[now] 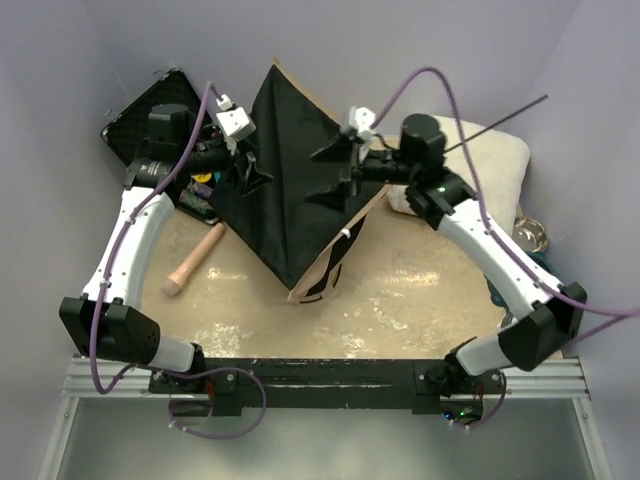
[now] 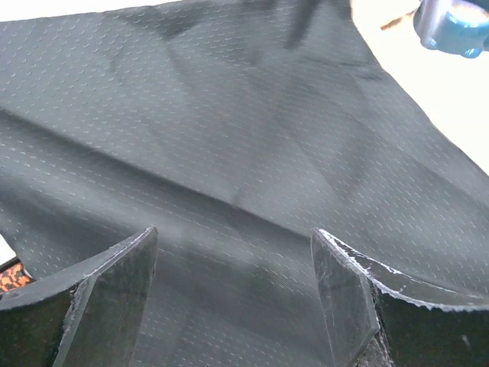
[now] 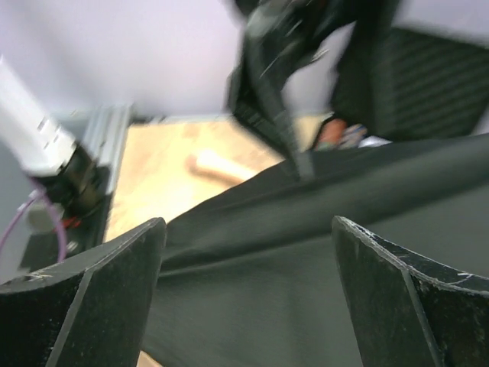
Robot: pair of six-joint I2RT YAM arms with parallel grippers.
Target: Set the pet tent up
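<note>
From above, the pet tent (image 1: 285, 190) is lying slumped on the surface (image 1: 420, 290), black underside up, with one pole (image 1: 505, 113) poking out past its right side. The left gripper (image 1: 250, 172) is hovering at the tent's left flank and the right gripper (image 1: 335, 175) at its right.

At the left wrist, the jaws are gaping over bare fabric, pinching nothing. The right wrist is showing the same.

I reckon closing on slick cloth alone is risking a slip, and the tent would sag flat.

Table (image 1: 400, 290) with pet tent (image 1: 280, 190), cushion (image 1: 490, 160), case (image 1: 135, 115)
</note>
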